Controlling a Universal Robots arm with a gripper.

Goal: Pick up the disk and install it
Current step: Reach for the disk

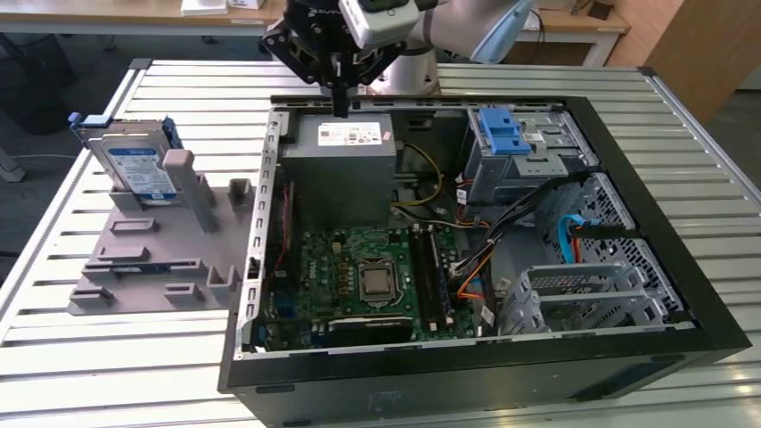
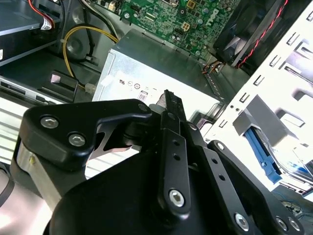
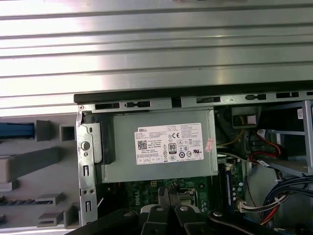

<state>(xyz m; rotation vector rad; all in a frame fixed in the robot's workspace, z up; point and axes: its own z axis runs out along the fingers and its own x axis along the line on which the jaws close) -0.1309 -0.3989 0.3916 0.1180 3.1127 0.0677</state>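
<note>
Disk [image 1: 134, 169] stands in grey fixture [image 1: 143, 267] on slatted metal table [image 1: 535, 76]

Your exterior view: high over case [image 1: 476, 370], arm [image 1: 476, 27] at 12 o'clock; both wrist views close, sharing hand [image 3: 168, 192], power supply [image 3: 161, 147].

This was a robotics lab or test workshop, not a home. A robot arm [image 1: 476, 31] rose at the far edge of a slatted metal table [image 1: 71, 357], the sort used for bench rigs. On the table lay an open PC case [image 1: 476, 374] with its motherboard [image 1: 369, 267] bare. Beside the case sat a grey fixture [image 1: 143, 259] of slots and posts, one of them holding a disk [image 1: 134, 169] on edge. Behind the table stood wooden desks [image 1: 107, 13] on a plain grey floor [image 1: 36, 178], as in a shared workroom.
</note>
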